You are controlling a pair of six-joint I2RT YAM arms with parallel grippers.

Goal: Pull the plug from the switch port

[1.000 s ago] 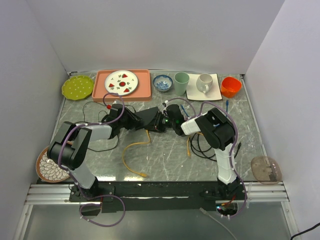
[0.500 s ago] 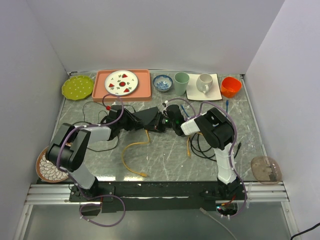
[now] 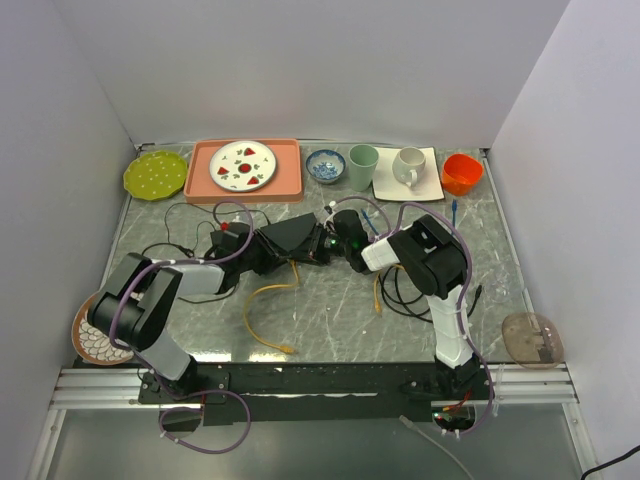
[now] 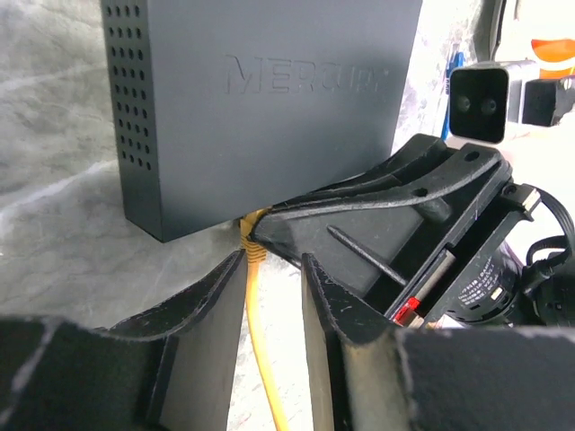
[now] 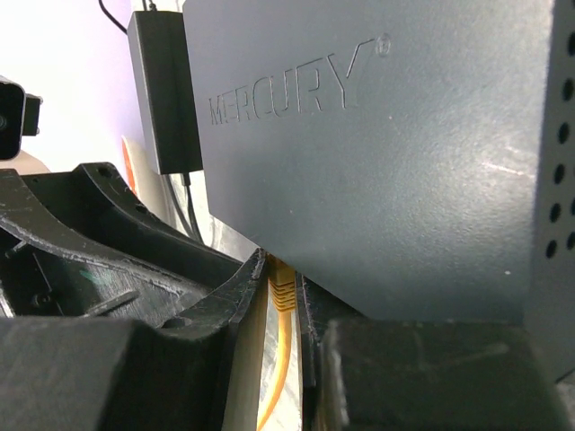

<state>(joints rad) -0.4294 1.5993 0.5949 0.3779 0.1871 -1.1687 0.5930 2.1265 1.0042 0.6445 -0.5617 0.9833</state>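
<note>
**Left gripper swings toward the near edge; plug seated in its port**

Since a second ago the left gripper (image 3: 262, 250) has drawn down toward the near edge of the table (image 3: 330, 310). It now meets the switch (image 3: 293, 237) from its near-left side and uncovers more of the switch's top. The right gripper (image 3: 335, 243) has barely shifted.

The switch lies mid-table between the two grippers. It is a flat matte black box with "MERCURY" embossed on its top and rows of vent holes along one side.

The top view shows the yellow cable (image 3: 262, 300) looping loosely from the switch toward the near edge, but not the jaws or the port.

The left wrist view shows the yellow plug (image 4: 252, 235) seated in the switch's edge. It also shows the left gripper (image 4: 273, 269) partly open, its jaws straddling the cable just below the plug with a gap on one side and clamping nothing.

The right wrist view shows the right gripper (image 5: 281, 274) narrowed onto the plug, with a finger against each side. This view also shows a black adapter (image 5: 166, 90) left of the switch.
</note>
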